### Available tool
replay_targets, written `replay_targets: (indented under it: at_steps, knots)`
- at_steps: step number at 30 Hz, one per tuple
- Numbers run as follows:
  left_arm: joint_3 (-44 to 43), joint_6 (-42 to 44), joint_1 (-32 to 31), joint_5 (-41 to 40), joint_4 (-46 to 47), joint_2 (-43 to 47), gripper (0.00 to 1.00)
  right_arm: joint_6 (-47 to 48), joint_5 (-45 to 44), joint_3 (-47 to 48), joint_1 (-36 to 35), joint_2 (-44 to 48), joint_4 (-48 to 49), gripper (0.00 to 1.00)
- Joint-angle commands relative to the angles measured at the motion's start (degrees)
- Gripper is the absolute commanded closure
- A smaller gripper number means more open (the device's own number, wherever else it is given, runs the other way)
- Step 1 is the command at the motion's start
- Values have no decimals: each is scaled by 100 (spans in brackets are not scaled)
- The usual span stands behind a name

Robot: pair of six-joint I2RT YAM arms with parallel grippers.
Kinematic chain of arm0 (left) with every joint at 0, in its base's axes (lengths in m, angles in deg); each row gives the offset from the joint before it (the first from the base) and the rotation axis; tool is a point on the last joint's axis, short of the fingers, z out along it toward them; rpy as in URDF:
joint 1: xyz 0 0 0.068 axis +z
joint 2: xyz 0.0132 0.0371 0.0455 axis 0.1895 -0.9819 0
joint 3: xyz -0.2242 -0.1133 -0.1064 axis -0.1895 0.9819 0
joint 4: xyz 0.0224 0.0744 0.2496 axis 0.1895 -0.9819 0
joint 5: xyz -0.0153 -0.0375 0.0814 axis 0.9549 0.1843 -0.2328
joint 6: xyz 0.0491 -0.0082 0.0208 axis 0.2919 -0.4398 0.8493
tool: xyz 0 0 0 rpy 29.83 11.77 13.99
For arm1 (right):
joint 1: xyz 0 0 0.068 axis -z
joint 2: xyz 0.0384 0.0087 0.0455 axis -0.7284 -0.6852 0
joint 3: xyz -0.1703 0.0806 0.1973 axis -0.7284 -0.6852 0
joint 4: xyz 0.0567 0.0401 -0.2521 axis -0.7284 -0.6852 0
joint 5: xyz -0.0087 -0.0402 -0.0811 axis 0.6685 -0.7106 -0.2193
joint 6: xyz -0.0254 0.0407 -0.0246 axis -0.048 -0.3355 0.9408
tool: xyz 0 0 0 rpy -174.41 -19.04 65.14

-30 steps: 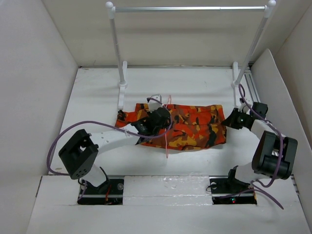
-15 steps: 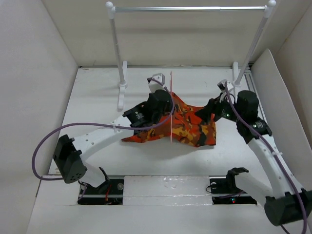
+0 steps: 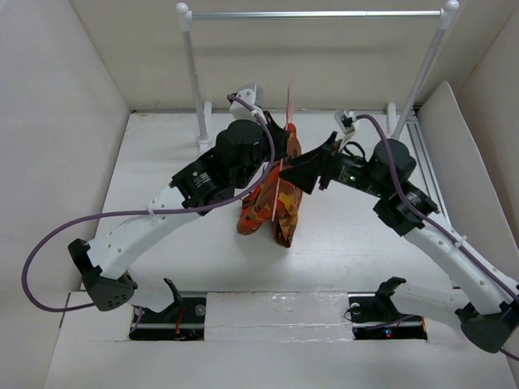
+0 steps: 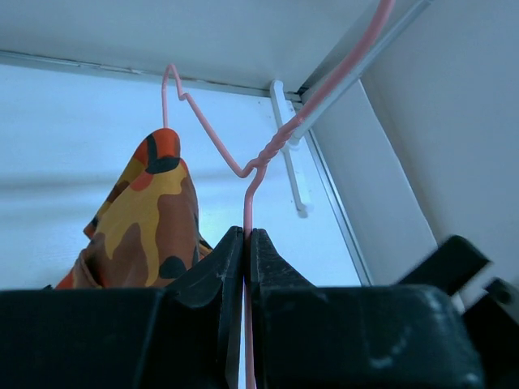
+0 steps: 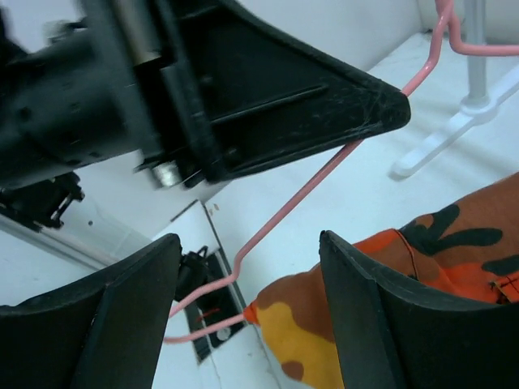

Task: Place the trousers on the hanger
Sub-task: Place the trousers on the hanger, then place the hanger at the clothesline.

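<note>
Trousers [image 3: 272, 207]: bunched up and draped over the wire, hanging mid-table in front of the rail [image 3: 316, 14]. Can't tell if the bottom end touches the table [image 3: 154, 178].
Hanger [image 3: 289, 97]: skinny pink wire, held up off the table with its hook toward the rail.
Left gripper [image 4: 245, 235]: clamped tight on the wire just below the twisted neck, so it's carrying the whole load.
Right gripper [image 5: 250, 237]: jaws spread wide, holding nothing. A sloping bit of wire runs between the fingers and the cloth sits just beside them.
How it'll handle: my guess is soft, floppy and light. The cloth sags wherever it isn't held and could slide along a smooth wire. The wire itself looks springy and easy to twist.
Where to grab: I'd pinch a thick fold of cloth near the bar to even it out, and keep the neck hold on the wire.
</note>
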Motion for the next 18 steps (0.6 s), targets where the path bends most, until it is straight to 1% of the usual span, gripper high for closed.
replay_targets:
  at_steps: [1, 5, 6, 8, 9, 10, 11, 12, 13, 17, 18]
  knots:
    - [-91, 65, -41, 101, 553, 374, 100, -740, -247, -355, -189, -321, 1203, 25]
    - [183, -14, -41, 224, 887, 585, 100, -759, -440, -435, -470, -629, 1379, 27]
    - [200, -14, -41, 225, 888, 629, 100, -776, -475, -470, -558, -682, 1563, 29]
    - [244, -23, -41, 269, 905, 638, 100, -785, -659, -470, -637, -796, 1617, 39]
    - [279, -23, -41, 278, 914, 682, 100, -785, -686, -479, -699, -832, 1687, 48]
    - [323, -23, -41, 286, 923, 708, 100, -794, -808, -505, -699, -849, 1688, 66]
    - [341, -14, -41, 286, 940, 726, 100, -803, -896, -532, -752, -850, 1705, 80]
    - [350, -14, -41, 278, 923, 770, 100, -846, -984, -558, -752, -824, 1801, 91]
    - [350, -5, -41, 269, 914, 779, 100, -873, -1115, -628, -813, -780, 1880, 100]
    - [192, 91, -41, 172, 791, 867, 100, -970, -1371, -472, -866, -639, 1996, 100]
    - [113, 135, -41, 181, 765, 884, 96, -952, -1415, -383, -866, -621, 1874, 100]
